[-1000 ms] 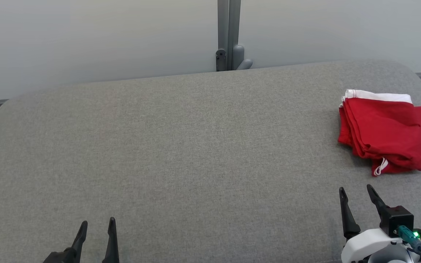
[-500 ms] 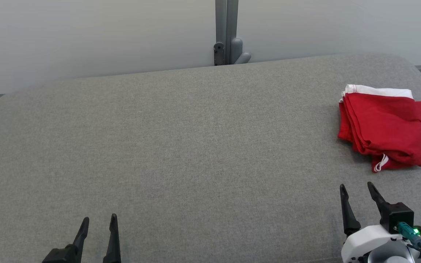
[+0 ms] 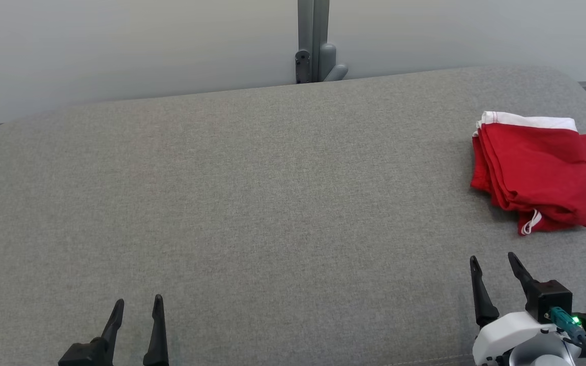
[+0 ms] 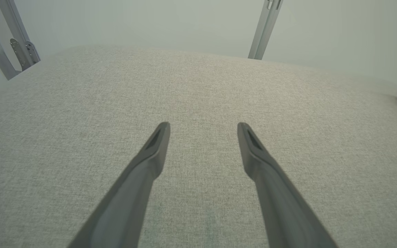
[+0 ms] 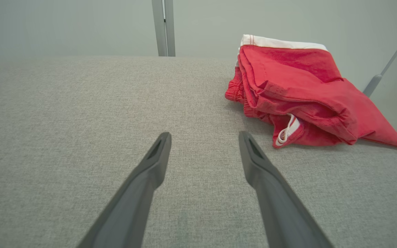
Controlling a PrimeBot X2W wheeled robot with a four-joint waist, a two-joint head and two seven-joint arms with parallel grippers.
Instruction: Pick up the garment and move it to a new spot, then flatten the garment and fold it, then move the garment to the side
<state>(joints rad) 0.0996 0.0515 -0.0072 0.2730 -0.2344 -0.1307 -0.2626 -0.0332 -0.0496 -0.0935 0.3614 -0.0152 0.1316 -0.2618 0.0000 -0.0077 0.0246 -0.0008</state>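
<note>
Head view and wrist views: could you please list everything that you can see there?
shorts: one, red with a white band, folded, far right of the surface
drawstring loop: one, white, at the shorts' near edge
padded surface: one, grey fabric, spanning the head view
metal posts: at least three, grey, one behind the far edge, others off each end in the wrist views
wall: one, pale, behind the surface
left pincer: one, dark, open, low over the bare surface at lower left
right pincer: one, dark, open, lower right, short of the shorts
wrist housing: one, white, behind the right pincer
</note>
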